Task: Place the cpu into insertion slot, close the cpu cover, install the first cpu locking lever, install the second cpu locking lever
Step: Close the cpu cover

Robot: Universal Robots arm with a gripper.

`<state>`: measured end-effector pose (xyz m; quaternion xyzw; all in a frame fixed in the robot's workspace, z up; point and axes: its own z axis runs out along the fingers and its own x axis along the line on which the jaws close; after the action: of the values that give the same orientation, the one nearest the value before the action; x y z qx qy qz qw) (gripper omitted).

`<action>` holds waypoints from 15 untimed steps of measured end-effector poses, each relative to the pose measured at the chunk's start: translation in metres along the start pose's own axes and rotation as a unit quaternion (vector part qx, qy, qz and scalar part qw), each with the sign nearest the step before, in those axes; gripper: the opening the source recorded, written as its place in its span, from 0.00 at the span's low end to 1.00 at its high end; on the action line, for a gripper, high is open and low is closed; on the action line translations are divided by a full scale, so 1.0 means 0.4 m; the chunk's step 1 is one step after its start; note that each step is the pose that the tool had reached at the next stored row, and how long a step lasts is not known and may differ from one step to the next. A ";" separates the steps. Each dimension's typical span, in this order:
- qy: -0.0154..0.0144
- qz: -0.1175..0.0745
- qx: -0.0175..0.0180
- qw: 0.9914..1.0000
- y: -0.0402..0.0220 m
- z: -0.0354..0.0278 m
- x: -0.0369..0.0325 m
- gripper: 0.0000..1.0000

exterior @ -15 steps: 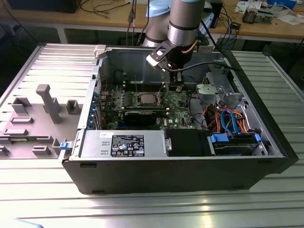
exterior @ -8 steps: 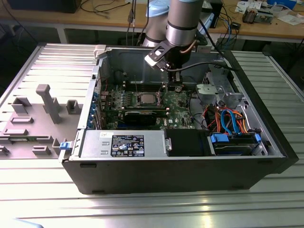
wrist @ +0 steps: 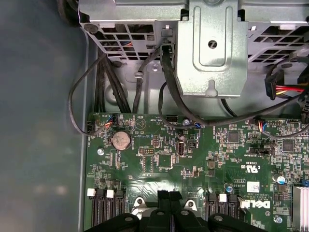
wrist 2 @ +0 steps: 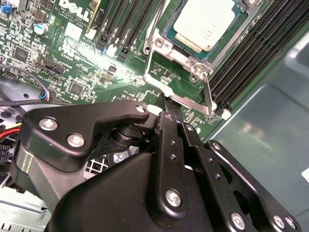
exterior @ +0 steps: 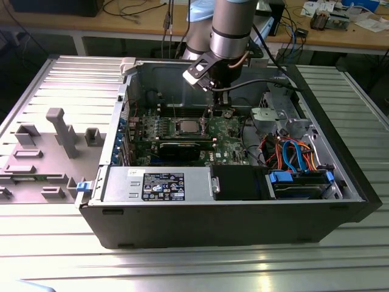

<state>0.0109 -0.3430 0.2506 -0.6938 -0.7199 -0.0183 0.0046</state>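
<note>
Inside the open computer case [exterior: 213,234] on the counter [exterior: 182,267], my arm drops almost straight down from above, wrist upright. My end effector [exterior: 220,111] points at the green board, just to the exterior view's right of the insertion slot [wrist 2: 170,39]. The cpu [wrist 2: 205,24] lies flat in that slot with its pale metal top up; in the exterior view it [exterior: 187,126] sits near the middle of the board.

The cpu cover [wrist 2: 190,104] is swung open and tilted up beside the slot, with board showing through its cut-out. In both wrist views my end effector [wrist 2: 176,121] [wrist: 170,194] has its fingers drawn together with hardly a gap. The tips are right at the cover's raised free edge. I cannot tell whether they pinch that edge or only touch it.

Room is tight. Long memory slots [wrist 2: 251,53] run close along one side of the slot, and beyond them is the bare grey case wall [wrist 2: 270,125]. In the first wrist view a metal drive cage [wrist: 212,48] overhangs the board's edge, with black cables [wrist: 169,82] looping under it. The power-supply box [exterior: 158,182] lines the near side of the case, well apart from my end effector.
</note>
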 end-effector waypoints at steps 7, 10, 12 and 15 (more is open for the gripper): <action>0.000 0.000 0.000 1.000 -0.009 0.000 0.000 0.11; 0.000 0.000 0.000 1.000 -0.013 0.000 0.000 0.11; 0.000 0.000 0.000 1.000 -0.015 0.000 0.001 0.11; 0.000 0.000 0.000 1.000 -0.019 0.000 0.001 0.11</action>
<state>0.0032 -0.3430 0.2506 -0.6938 -0.7199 -0.0183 0.0046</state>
